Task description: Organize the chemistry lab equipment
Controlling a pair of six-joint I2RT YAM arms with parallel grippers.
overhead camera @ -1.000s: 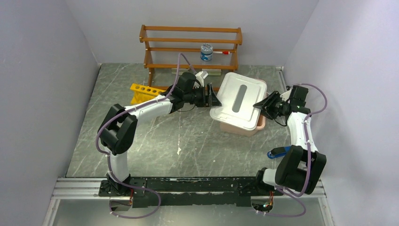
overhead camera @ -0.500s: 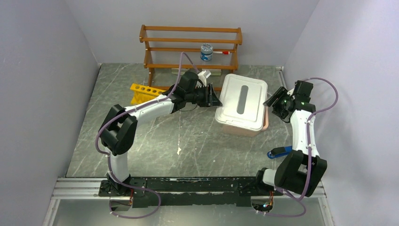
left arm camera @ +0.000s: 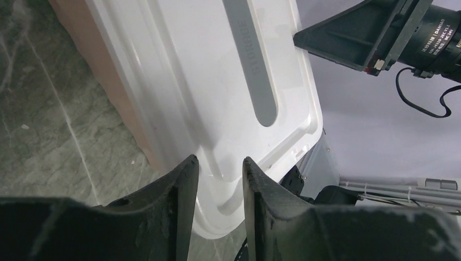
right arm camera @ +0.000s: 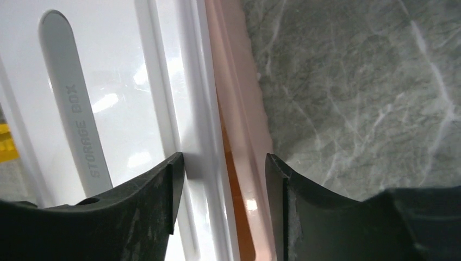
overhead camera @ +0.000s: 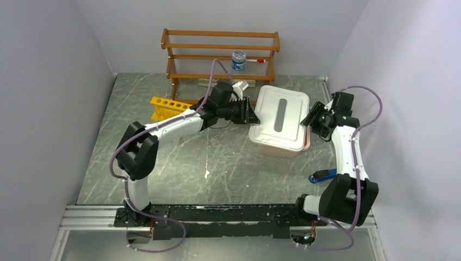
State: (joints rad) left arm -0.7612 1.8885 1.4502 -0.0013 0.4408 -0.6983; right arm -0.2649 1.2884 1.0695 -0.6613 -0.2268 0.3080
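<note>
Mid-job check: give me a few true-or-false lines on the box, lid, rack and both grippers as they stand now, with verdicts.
1. The white lid lies on the pink box. True.
2. The yellow rack stands inside the box. False: it stands on the table, left of the box.
3. The jar sits on the wooden shelf. True.
4. The left gripper is at the rack. False: it is at the lid's left edge.
5. The right gripper has its jaws either side of the lid's right rim. True.
</note>
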